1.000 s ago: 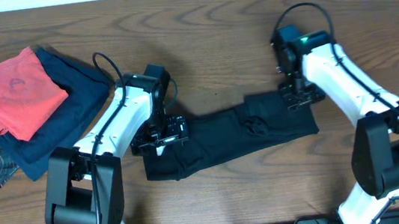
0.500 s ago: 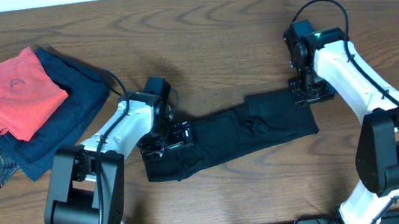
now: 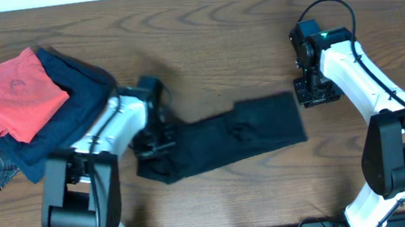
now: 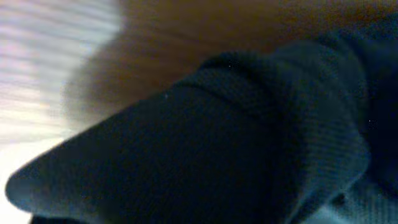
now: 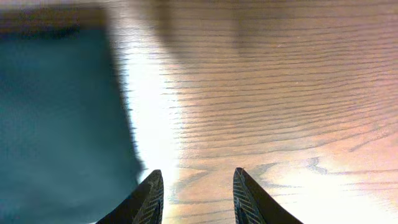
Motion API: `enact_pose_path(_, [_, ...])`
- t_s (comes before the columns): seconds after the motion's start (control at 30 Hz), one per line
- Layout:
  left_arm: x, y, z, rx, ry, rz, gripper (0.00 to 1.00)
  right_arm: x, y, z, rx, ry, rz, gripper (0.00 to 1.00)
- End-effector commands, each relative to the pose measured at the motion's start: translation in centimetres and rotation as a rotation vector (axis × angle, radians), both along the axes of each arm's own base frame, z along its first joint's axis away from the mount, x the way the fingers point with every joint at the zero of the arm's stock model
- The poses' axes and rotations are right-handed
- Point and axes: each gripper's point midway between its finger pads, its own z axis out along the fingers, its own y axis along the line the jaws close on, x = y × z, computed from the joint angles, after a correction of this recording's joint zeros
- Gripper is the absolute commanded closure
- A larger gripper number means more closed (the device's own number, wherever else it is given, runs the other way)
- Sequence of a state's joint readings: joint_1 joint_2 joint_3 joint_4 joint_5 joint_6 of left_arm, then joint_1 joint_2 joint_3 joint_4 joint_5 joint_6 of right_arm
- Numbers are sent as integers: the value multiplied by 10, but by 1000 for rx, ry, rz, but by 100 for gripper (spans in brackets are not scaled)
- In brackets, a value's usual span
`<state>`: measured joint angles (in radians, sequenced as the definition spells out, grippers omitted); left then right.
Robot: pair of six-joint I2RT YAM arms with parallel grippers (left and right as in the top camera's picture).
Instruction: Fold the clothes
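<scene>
Overhead, light is even and sharp, with soft shadows on the table (image 3: 210, 44). The left wrist view is dim, the black shirt (image 4: 205, 149) blurred; glare whitens the right wrist view.

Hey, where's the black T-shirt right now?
In the overhead view, the black T-shirt lies as a folded strip across the middle, its left end in the left gripper, its right end just short of the right gripper.

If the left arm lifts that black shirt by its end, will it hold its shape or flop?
Probably flop: the black shirt lies as a limp, creased band, bunching where the left gripper pinches it. It looks light, and would likely drag across the wooden table rather than lift whole.
</scene>
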<state>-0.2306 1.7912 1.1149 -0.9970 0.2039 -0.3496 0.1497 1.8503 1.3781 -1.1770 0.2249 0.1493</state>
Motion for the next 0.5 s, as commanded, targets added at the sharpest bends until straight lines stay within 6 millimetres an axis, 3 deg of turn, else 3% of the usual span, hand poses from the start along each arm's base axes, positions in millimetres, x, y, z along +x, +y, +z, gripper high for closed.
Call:
enact_pose_path(0.0, [41,49,31,145,-98,17,94,3,-24,6,-12,-29,-79,65])
enact_pose_path(0.1, [62,67,58,148,-146,73,94,2,-40,7,-11,-23,-98,65])
enact_pose_path(0.2, [76,63,82,110,-187,92,94,0,-51,7,-10,-14,-99,66])
enact_pose_path(0.33, [83,20,105,-26,-217,43,94,-1,-57,7,-2,-11,-116,65])
enact_pose_path(0.47, [78,-29,108,-65,-239,-77,93,-1,-55,7,12,-12,-118,65])
